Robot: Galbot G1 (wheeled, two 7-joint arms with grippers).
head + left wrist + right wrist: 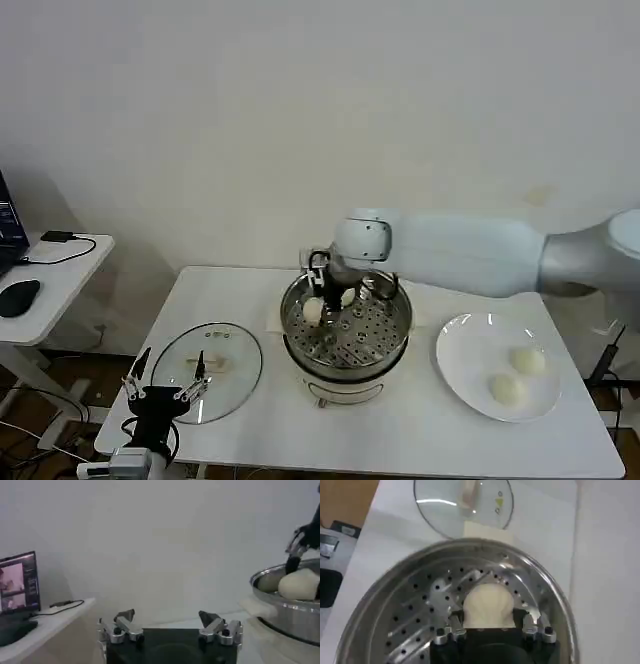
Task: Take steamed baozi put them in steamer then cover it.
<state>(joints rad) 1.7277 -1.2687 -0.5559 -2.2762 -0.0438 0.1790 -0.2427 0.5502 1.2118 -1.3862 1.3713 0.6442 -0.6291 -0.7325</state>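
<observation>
Step in hand was loading: we had the right end effector (335, 290) down inside the steamer (346, 330), over the far-left part of its perforated tray. In the right wrist view its fingers (451, 625) sat on either side of a bun (486, 606) that rested on the tray; we couldn't tell whether they were clamped on it or already let go. Another bun (313, 311) lay in the steamer just beside it. Two more baozi (517, 375) were on the white plate (460, 345) right of the steamer, so we judged the job about half done.

Next move, as we read it: release and lift clear of the steamer rim, cross to the plate, grip a bun gently since they look soft. After all four, the cover (207, 358).

Cover lay flat on the bench (250, 420) left of the steamer, handle up. Left end effector (165, 385) was parked at the cover's near-left edge, fingers spread apart, holding nothing.

Bench was white, against a plain pale wall. Side desk (55, 270) further left of the steamer carried a mouse (17, 297), a cable and a lit screen (19, 581).
</observation>
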